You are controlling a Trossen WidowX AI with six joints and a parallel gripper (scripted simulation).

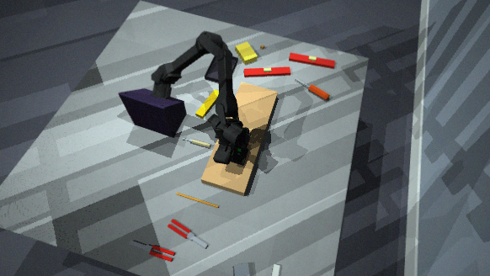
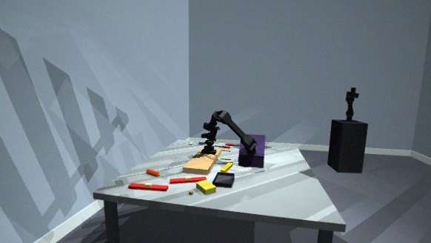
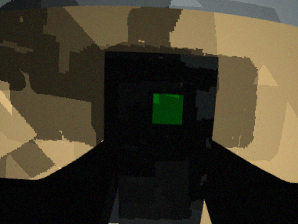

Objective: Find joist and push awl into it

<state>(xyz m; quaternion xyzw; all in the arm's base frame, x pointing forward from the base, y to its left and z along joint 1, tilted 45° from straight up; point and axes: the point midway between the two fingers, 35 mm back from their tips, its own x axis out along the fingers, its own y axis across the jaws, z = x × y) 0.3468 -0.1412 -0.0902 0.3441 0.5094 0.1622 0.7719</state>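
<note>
The jaws of a black robot arm's gripper (image 1: 240,160) (image 2: 209,150) (image 3: 158,137) are clenched on a black stud finder (image 1: 240,152) (image 3: 135,70), its square indicator lit green, above the wooden floor panel (image 1: 227,181) (image 2: 196,170) (image 3: 280,65). The stud finder sits between the jaws, its housing showing beyond them in the wrist view; whether its underside touches the panel cannot be told.

The boxy housing looks stiff and fairly light, its smooth faces perhaps a little slippery, its electronics best spared a drop. Opposite sides of the body offer the surest hold, with the underside left flat to the wood and the light uncovered. The green light suggests the joist lies beneath this spot, one worth marking before the tool goes to the dark tray (image 1: 209,76) (image 2: 224,180), which lies toward the table's (image 1: 303,168) (image 2: 296,207) edge nearest the exterior camera.

The pale-handled awl (image 1: 199,143) lies beside the panel, toward the table edge on the purple block's (image 1: 153,110) (image 2: 258,146) side. Its slim handle looks light and rigid, likely to roll if pinched off-center; mid-handle seems the place to grasp it.
</note>
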